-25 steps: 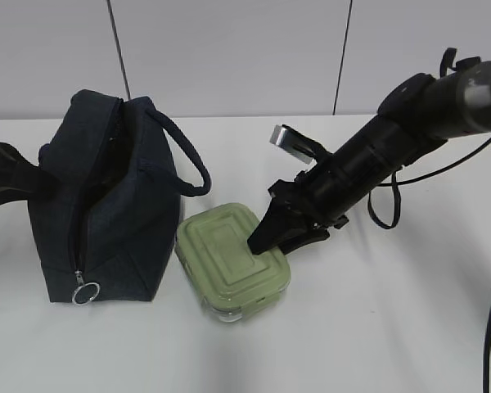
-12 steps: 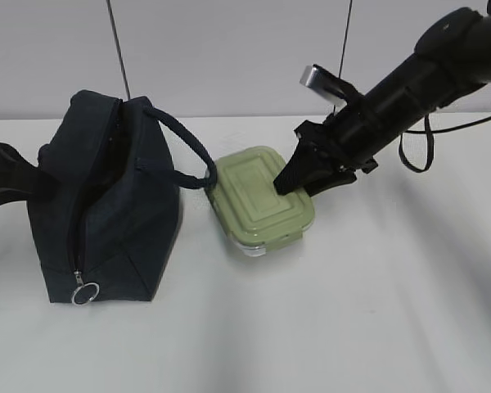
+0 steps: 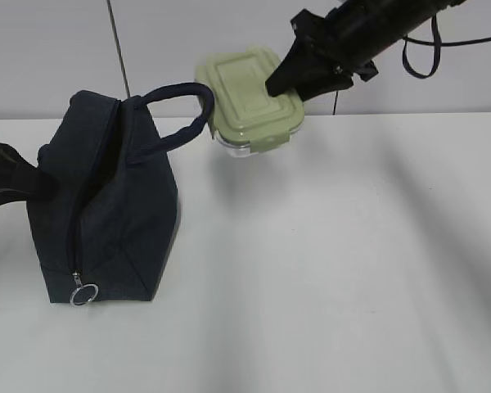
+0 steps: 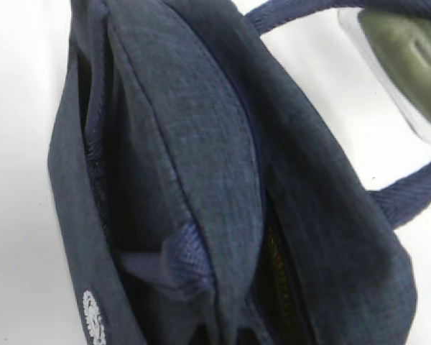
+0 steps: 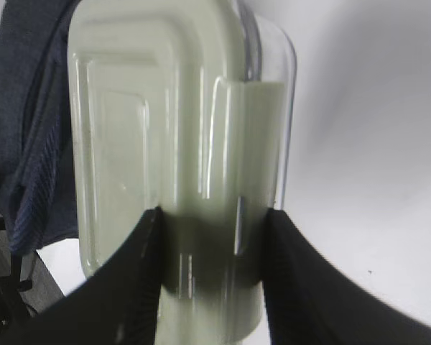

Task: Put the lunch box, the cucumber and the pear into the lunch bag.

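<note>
Right tool (image 3: 299, 78) clamps lunch box (image 3: 250, 98) at one long side, airborne, short axis pointing left toward open lunch bag (image 3: 106, 205); bag mouth below-left. Left tool at bag's left side, shut.

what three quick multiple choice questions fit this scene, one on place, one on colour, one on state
1. Where is the lunch box?
A. on the table
B. held above the table beside the bag's handle
C. inside the bag

2. What colour is the lunch bag?
A. dark navy
B. red
C. white

3. How is the bag's zipper?
A. fully shut
B. missing
C. open

Answers: B, the right gripper holds the box in the air; A, its fabric is navy in every view; C, the top gapes and the ring pull hangs at the bottom end.
</note>
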Controlling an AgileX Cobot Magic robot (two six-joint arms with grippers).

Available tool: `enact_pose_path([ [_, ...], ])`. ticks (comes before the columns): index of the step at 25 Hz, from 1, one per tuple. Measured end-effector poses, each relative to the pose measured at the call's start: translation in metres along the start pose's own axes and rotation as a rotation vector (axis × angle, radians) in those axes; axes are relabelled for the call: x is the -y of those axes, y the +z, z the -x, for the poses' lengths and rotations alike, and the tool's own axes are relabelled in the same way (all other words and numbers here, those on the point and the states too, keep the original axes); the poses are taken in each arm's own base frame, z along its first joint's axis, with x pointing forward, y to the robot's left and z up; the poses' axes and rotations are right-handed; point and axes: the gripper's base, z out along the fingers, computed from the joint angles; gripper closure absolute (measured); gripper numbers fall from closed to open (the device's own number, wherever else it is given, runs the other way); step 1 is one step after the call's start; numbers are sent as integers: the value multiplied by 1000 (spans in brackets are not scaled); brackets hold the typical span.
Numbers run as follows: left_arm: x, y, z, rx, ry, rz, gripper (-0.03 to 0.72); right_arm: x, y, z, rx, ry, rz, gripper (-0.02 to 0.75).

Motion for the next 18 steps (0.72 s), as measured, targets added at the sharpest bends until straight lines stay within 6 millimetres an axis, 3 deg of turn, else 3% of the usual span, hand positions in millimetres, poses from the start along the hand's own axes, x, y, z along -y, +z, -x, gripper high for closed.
enact_pose_path([
  [6,0,0,0,0,0,0,687,-5,-9,7,18,0,-23,465],
  [13,0,0,0,0,1,0,687,11,-15,0,-43,18,-138,465],
  [18,0,0,0,0,1,0,687,13,-22,4,17,33,-66,465],
])
